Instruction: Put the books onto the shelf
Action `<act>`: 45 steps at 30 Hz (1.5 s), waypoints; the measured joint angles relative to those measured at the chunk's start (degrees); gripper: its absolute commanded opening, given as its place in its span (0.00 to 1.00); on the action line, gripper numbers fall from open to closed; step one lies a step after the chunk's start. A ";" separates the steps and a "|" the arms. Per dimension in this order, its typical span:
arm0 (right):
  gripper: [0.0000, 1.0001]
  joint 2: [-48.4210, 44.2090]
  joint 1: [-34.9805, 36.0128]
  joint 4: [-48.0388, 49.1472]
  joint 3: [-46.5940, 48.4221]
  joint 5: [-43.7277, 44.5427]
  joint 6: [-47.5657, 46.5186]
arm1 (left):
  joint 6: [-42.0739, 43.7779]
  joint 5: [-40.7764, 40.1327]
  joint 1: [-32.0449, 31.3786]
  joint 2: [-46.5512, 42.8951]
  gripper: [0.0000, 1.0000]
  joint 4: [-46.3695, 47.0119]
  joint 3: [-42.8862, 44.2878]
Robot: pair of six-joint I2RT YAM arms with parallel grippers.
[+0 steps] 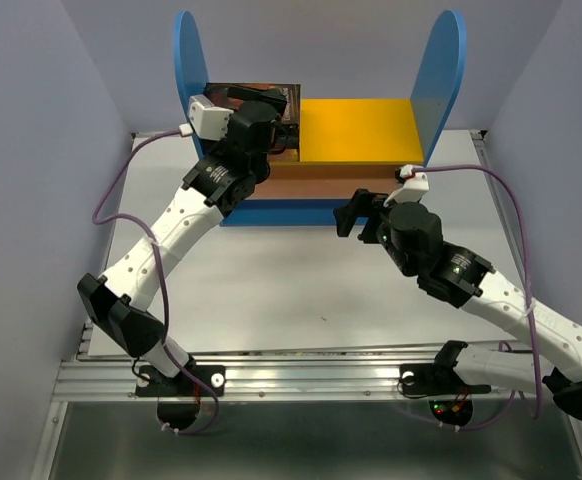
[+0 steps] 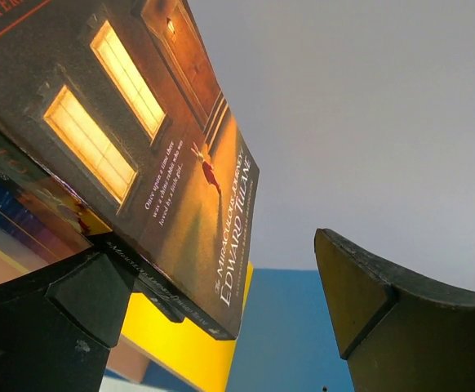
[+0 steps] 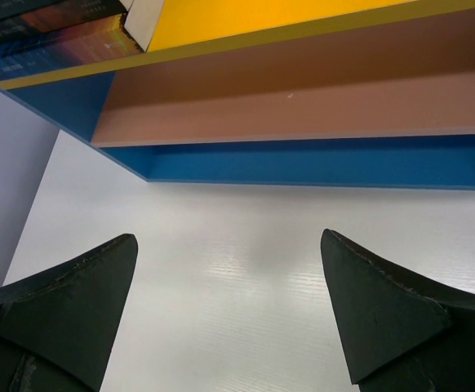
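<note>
Shelf: the shelf (image 1: 441, 75) stands at 12 o'clock on the table (image 1: 301, 290), its open side facing the arms.
Books: the books (image 1: 286, 95) lie stacked flat at the 9 o'clock end of the yellow board (image 1: 366, 130), against the blue side panel there. The count is hidden by the arm.
Top book: a dark cover with lit windows (image 2: 164, 147) rests on the others, slightly askew, with its corner overhanging the stack.
Left gripper: the left gripper (image 2: 221, 261) hovers at the stack with its jaws spread wide. It pinches nothing, though one jaw sits right against the top book's lower edge.
Right gripper: the right gripper (image 3: 229, 245) is spread and empty, high over the table at 1 o'clock from its centre, looking into the shelf.
Brown board: the lower brown board (image 3: 303, 90) carries no book that shows.
Done: no book lies on the visible table, so the placing looks finished or nearly so.
Left: probably only backing the left arm away without dragging the top book. Whether every book is up cannot be confirmed.
</note>
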 measured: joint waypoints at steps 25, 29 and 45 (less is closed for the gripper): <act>1.00 1.88 0.00 0.04 0.22 -0.87 -0.85 | 32.09 31.08 8.87 -11.91 0.99 1.97 -14.01; 1.00 1.97 0.00 0.04 0.22 -0.92 -0.90 | 34.91 33.53 9.70 -12.76 0.99 1.51 -14.21; 1.00 2.82 0.00 0.07 0.22 -0.92 -1.49 | 44.54 46.34 16.09 -10.25 0.99 -1.07 -7.08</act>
